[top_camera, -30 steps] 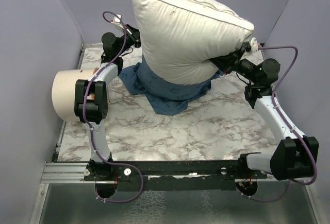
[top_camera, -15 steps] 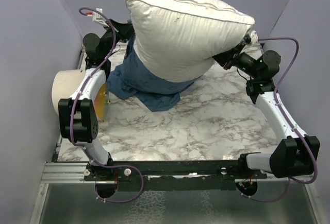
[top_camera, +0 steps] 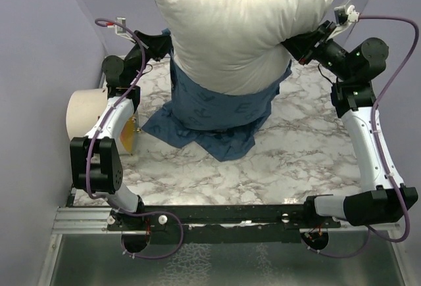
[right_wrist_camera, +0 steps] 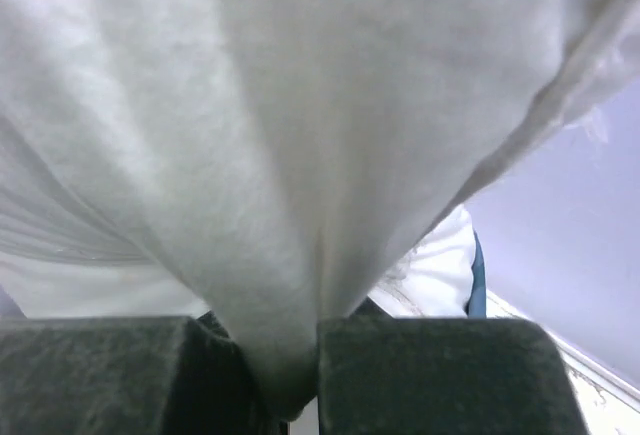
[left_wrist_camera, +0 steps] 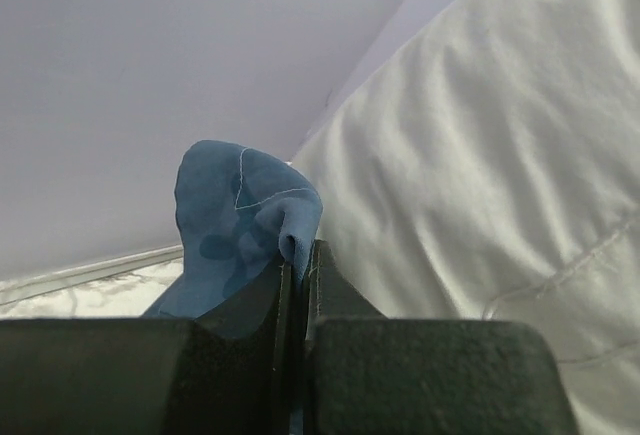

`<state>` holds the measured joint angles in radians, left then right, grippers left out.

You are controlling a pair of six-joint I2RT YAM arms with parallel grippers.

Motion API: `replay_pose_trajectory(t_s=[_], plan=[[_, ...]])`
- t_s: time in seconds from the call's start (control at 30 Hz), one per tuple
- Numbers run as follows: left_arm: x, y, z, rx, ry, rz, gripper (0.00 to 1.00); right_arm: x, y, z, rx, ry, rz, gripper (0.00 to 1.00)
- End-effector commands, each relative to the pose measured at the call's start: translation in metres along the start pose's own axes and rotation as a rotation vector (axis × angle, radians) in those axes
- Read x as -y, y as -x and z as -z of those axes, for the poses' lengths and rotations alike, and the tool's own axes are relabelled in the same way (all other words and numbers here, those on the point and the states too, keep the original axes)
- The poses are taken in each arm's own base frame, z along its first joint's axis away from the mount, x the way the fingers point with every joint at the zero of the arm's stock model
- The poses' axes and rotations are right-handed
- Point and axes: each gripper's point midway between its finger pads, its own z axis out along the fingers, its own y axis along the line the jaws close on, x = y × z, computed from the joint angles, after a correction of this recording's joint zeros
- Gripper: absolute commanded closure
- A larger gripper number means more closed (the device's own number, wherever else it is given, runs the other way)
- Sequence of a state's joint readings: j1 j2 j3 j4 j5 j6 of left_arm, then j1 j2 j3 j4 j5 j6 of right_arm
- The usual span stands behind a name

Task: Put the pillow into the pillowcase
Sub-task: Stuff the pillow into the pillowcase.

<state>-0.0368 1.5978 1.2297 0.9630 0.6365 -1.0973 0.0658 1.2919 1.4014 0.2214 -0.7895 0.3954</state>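
Note:
The plump white pillow (top_camera: 240,26) is held high over the back of the table, its lower end sunk into the blue pillowcase (top_camera: 214,112), which hangs down and trails onto the marble top. My left gripper (top_camera: 166,44) sits at the pillow's left side, shut on a fold of the pillowcase's edge (left_wrist_camera: 250,220). At the pillow's right side my right gripper (top_camera: 297,48) is shut on a bunch of white pillow fabric (right_wrist_camera: 300,205). A thin strip of blue pillowcase (right_wrist_camera: 476,280) shows at the right in the right wrist view.
A cream cylinder (top_camera: 84,110) lies at the table's left edge beside the left arm, with an orange-yellow thing (top_camera: 129,135) next to it. Lilac walls close in on the left, back and right. The marble table top (top_camera: 276,161) stretches toward the near rail.
Both arms have risen, lifting the pillow higher and more upright. The pillowcase still trails on the table and now hangs round the pillow's lower end. The left gripper shut on its edge.

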Motion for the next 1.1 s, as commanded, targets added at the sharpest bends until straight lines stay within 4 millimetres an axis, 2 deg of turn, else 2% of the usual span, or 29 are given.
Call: replay_pose_trajectory(t_s=[0.0,0.1,0.17,0.27,0.33,0.43,0.57,0.67,0.77,0.83,1.0,1.07], plan=[[0.072,0.032,0.007,0.091,-0.18,-0.109,0.98,0.005,0.075,0.005,0.141,-0.124,0.132,0.99],[0.048,0.01,0.017,0.087,-0.169,-0.07,0.93,0.018,0.032,0.008,0.077,-0.14,0.107,0.99],[0.037,-0.002,0.023,0.084,-0.175,-0.036,0.86,0.019,-0.001,0.016,0.042,-0.133,0.082,0.99],[0.031,-0.014,0.028,0.075,-0.206,0.006,0.75,0.011,-0.044,0.027,-0.009,-0.083,0.062,0.99],[0.028,-0.024,0.028,0.054,-0.226,0.035,0.69,0.003,-0.065,0.034,-0.029,-0.047,0.045,0.99],[0.026,-0.04,0.023,0.003,-0.246,0.064,0.69,0.0,-0.086,0.041,-0.051,-0.037,0.016,0.99],[0.017,-0.053,0.017,-0.035,-0.209,0.062,0.68,-0.002,-0.094,0.043,-0.063,-0.028,0.008,0.99],[-0.004,-0.06,0.012,-0.069,-0.125,0.057,0.59,-0.004,-0.093,0.043,-0.062,-0.014,0.013,0.99],[-0.022,-0.069,0.005,-0.127,-0.042,0.051,0.45,-0.005,-0.092,0.043,-0.061,-0.012,0.013,0.99],[-0.033,-0.077,0.004,-0.174,0.016,0.042,0.42,-0.005,-0.093,0.043,-0.061,-0.01,0.012,0.99],[-0.055,-0.087,0.018,-0.27,0.173,-0.042,0.34,-0.003,-0.093,0.044,-0.065,-0.026,0.015,0.99],[-0.056,-0.081,0.027,-0.272,0.222,-0.08,0.29,-0.002,-0.093,0.044,-0.065,-0.029,0.016,0.99]])
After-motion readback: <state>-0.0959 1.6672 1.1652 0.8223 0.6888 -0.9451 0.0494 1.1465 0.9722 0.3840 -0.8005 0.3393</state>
